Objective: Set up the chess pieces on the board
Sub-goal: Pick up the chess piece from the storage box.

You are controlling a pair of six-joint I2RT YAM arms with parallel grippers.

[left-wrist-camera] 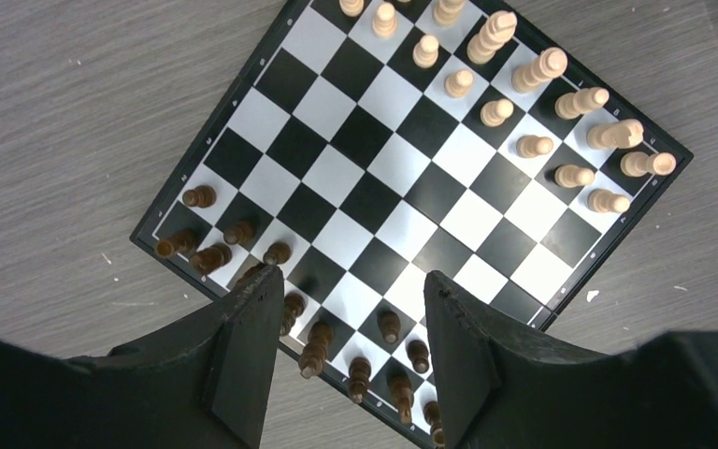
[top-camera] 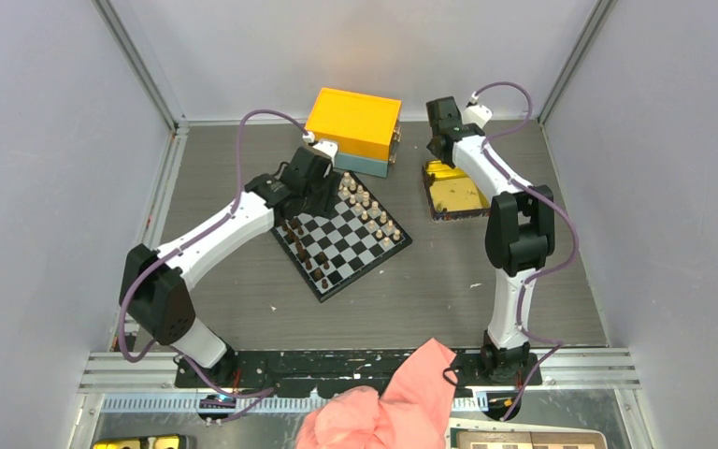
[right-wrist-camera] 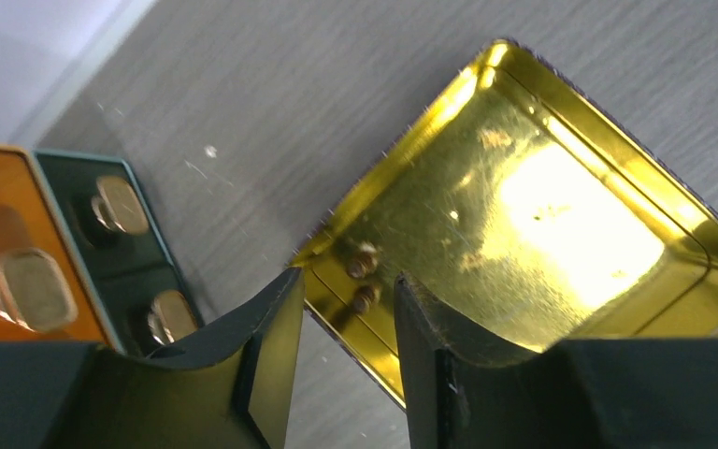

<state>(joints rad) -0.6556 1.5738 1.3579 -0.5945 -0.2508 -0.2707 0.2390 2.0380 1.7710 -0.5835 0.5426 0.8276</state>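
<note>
- Chess pieces (left-wrist-camera: 536,70) look like small turned wood: light, stiff, smooth and easily toppled. Each is probably best pinched low on the body, straight from above.
- Light pieces (left-wrist-camera: 497,112) fill two rows along one side of the board (left-wrist-camera: 365,187), and dark pieces (left-wrist-camera: 316,348) crowd the opposite side.
- Left gripper (left-wrist-camera: 351,281) hovers over the dark rows with its jaws apart and empty.
- Right gripper (right-wrist-camera: 346,279) hangs over a corner of the gold tin (right-wrist-camera: 561,215), jaws apart and holding nothing. A small brown piece (right-wrist-camera: 365,259) seems to lie against the wall there.

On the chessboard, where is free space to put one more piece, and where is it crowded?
The middle rows of the board are bare, between the light pieces and the dark pieces. Both edge rows are crowded; the left gripper hangs over the dark side.
</note>
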